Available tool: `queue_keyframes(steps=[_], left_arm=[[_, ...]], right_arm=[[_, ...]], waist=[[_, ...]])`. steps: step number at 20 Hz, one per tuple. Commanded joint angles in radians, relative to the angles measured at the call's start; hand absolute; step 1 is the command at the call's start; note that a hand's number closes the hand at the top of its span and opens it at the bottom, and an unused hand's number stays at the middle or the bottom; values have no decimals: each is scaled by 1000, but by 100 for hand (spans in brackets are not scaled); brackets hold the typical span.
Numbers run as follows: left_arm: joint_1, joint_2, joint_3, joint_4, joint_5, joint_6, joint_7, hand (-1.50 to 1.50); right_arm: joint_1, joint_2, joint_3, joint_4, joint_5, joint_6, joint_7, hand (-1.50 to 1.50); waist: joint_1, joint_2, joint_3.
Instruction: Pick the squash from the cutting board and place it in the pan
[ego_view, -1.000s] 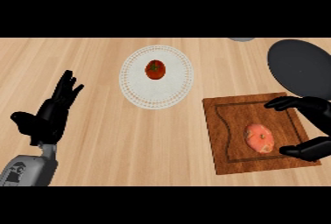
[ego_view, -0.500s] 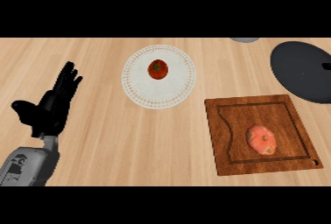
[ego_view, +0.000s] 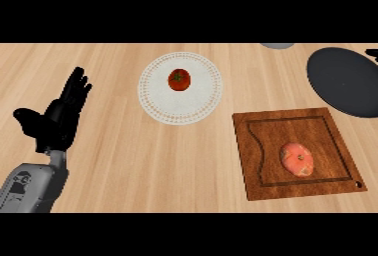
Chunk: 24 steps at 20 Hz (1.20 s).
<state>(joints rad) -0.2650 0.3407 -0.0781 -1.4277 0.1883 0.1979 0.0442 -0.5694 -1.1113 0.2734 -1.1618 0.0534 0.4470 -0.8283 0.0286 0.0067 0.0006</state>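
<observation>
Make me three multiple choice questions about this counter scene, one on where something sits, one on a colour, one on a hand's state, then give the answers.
1. Where does the squash lie?
A. in the pan
B. on the cutting board
C. on the plate

2. What colour is the round fruit on the white plate?
A. red
B. green
C. yellow

3. How is the left hand?
A. curled round the squash
B. pressing on the board
C. open, fingers up, at the view's left

Answers: 1 B, the pinkish squash rests inside the board's groove, the dark pan holds nothing visible. 2 A, it is plainly red. 3 C, its straight fingers touch nothing.
</observation>
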Motion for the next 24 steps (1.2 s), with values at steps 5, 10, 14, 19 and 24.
queue_keyframes(steps=[5,10,14,19,24], left_arm=[[-16,9,33,4,4,-13,18,0],[26,-28,-5,-19,-45,24,-7,0],[51,-23,33,15,-30,-9,-41,0],[69,-37,43,-13,-35,-17,-38,0],[73,-50,41,-76,-49,-19,19,0]], right_arm=[[-37,29,71,-85,-15,171,-48,-150],[14,44,139,-185,-33,169,-20,-150],[40,39,130,-227,14,129,49,-150],[129,-12,77,-259,23,132,50,-150],[96,134,91,-224,135,81,176,-150]], waist=[[-17,-6,-1],[-21,-8,0],[-25,-6,-1],[-31,-9,-1],[-19,-7,0]])
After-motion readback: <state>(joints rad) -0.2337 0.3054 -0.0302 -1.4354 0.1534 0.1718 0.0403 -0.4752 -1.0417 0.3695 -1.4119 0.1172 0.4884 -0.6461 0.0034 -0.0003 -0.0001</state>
